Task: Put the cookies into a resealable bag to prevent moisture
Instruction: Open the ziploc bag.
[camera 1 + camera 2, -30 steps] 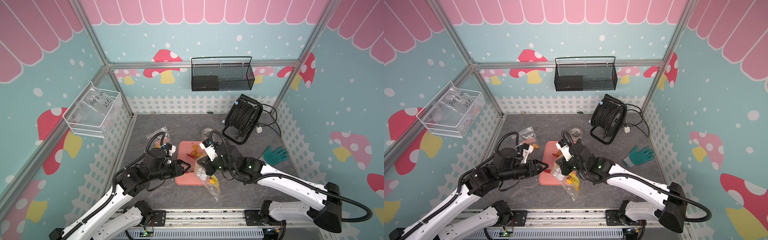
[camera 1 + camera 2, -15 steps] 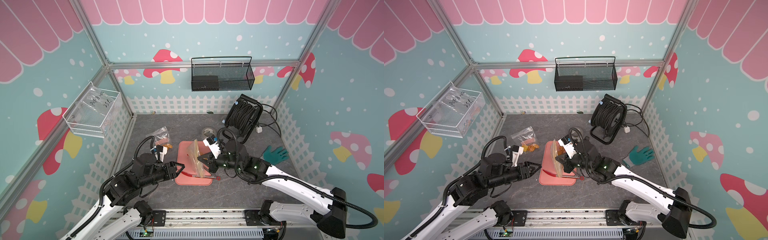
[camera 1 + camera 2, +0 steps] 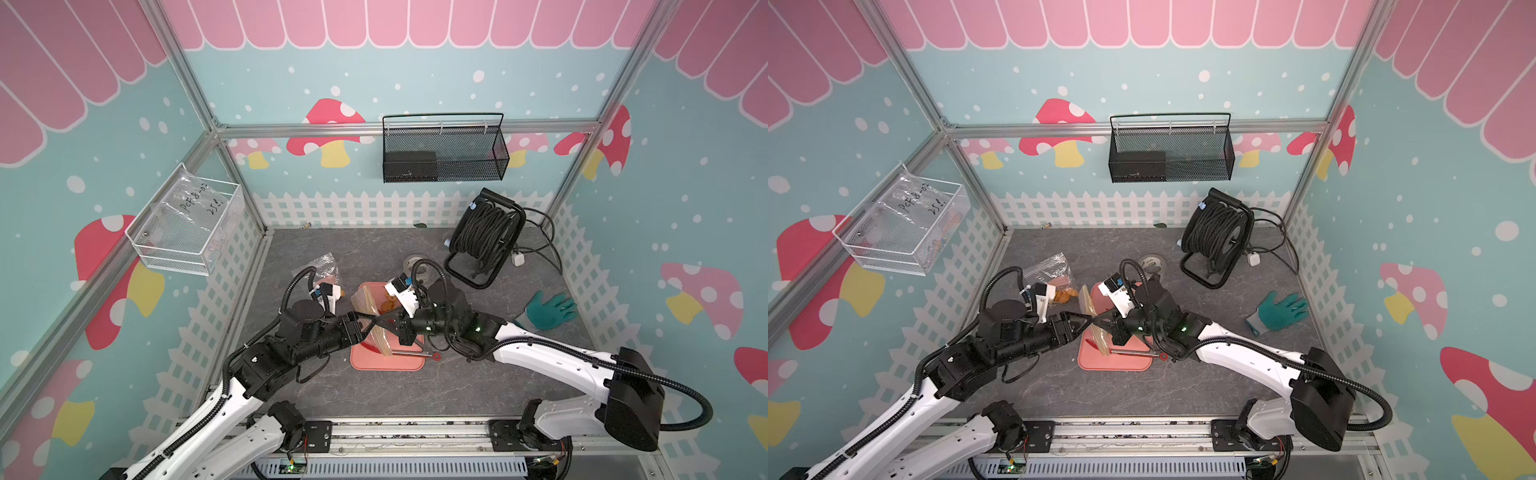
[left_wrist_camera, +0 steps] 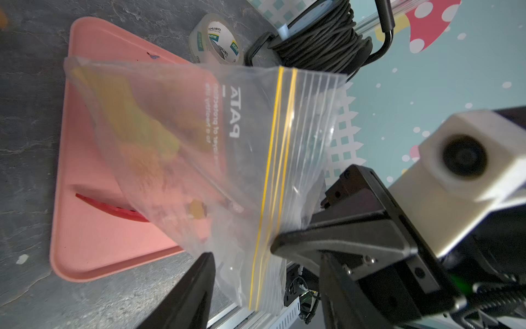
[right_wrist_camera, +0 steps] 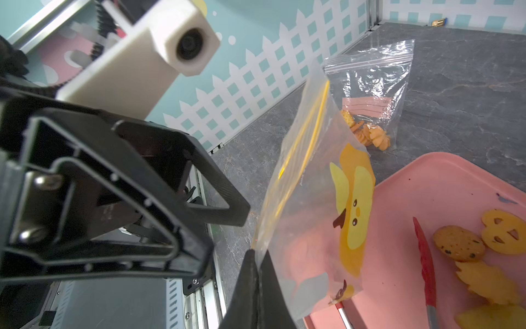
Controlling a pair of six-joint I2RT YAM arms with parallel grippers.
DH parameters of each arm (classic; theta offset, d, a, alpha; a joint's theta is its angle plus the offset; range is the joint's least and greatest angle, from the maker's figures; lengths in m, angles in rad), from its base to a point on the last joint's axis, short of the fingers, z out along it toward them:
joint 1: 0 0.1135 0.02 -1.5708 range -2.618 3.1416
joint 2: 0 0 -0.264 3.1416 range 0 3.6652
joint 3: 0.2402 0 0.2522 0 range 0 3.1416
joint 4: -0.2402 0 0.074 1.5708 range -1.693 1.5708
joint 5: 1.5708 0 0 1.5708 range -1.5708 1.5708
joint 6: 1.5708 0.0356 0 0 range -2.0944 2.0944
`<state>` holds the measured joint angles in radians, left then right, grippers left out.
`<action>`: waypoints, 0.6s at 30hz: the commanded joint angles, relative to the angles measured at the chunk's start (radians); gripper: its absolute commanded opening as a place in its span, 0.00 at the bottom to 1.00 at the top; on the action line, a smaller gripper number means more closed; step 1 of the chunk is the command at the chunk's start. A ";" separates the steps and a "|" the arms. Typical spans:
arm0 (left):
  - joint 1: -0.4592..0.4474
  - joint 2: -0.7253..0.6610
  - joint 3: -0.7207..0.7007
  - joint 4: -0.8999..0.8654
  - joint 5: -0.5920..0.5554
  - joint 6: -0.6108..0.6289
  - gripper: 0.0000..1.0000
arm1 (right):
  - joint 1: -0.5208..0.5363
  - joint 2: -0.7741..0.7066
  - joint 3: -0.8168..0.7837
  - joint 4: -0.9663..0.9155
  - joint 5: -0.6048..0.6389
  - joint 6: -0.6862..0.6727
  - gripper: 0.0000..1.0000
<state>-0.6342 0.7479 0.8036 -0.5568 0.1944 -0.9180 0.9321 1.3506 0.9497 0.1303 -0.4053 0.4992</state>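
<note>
The resealable bag (image 5: 370, 85) lies on the grey table beside the left arm, also in both top views (image 3: 326, 268) (image 3: 1050, 270), with several orange cookies (image 5: 370, 134) inside. A chocolate-chip cookie (image 5: 458, 242) lies on the pink tray (image 5: 444, 182) (image 3: 386, 361). My right gripper (image 5: 254, 256) (image 3: 384, 322) is shut on a corner of a larger clear bag with a yellow face (image 5: 327, 205) (image 4: 227, 136), holding it upright over the tray's left side. My left gripper (image 4: 266, 256) (image 3: 1087, 320) is open, its jaws either side of that bag's zip edge.
Yellow face-shaped pieces (image 5: 503, 233) and a red-handled tool (image 5: 424, 256) lie on the tray. Behind it are a tape roll (image 3: 415, 266) and a black cable reel (image 3: 484, 245). A green glove (image 3: 548, 309) lies to the right. Wire baskets (image 3: 442, 153) (image 3: 187, 224) hang on the walls.
The right gripper has carried the larger bag a little left to the tray's left side. The left gripper drew back, then came up to the bag's edge.
</note>
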 commanded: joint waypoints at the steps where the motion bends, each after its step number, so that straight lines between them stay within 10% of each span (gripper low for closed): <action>1: 0.064 0.001 -0.009 0.026 0.046 -0.004 0.52 | -0.016 -0.010 0.019 0.054 -0.058 0.005 0.00; 18: 0.191 0.091 -0.015 0.237 0.227 -0.020 0.56 | -0.083 0.057 0.053 0.094 -0.247 -0.008 0.00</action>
<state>-0.4473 0.8219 0.7910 -0.3790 0.3870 -0.9298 0.8555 1.3926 0.9642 0.1875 -0.5915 0.5014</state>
